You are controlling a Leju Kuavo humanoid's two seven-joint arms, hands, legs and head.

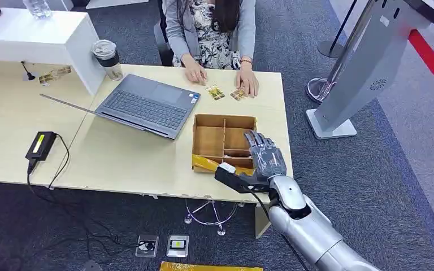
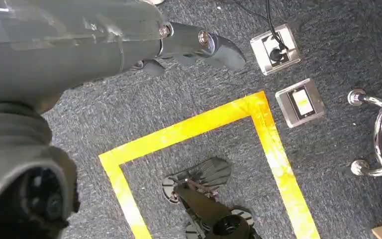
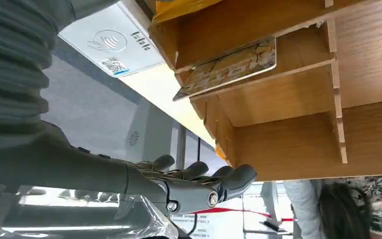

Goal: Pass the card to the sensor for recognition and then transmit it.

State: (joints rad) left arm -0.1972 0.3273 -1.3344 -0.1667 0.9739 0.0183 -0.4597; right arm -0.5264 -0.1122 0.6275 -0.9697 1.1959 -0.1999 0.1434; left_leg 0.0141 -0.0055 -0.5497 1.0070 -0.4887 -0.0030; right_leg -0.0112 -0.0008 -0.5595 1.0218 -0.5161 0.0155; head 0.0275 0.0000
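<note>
A patterned card (image 3: 229,66) leans inside one compartment of the brown divided box (image 1: 205,121). My right hand (image 1: 265,157) hovers over the box's near right corner with its fingers (image 3: 204,175) stretched out and nothing in them. Two more cards (image 1: 215,92) lie on the table by a seated person's hands (image 1: 247,82). The grey sensor kiosk (image 1: 367,68) stands on the floor to the right of the table. My left hand (image 2: 189,45) hangs over the carpet, holding nothing.
An open laptop (image 1: 147,105) lies left of the box, with a lidded cup (image 1: 107,58) behind it. A black adapter (image 1: 40,145) and its cable sit at the table's left. A white logo panel (image 3: 112,40) shows beside the box's corner. Yellow tape (image 2: 189,129) marks the floor.
</note>
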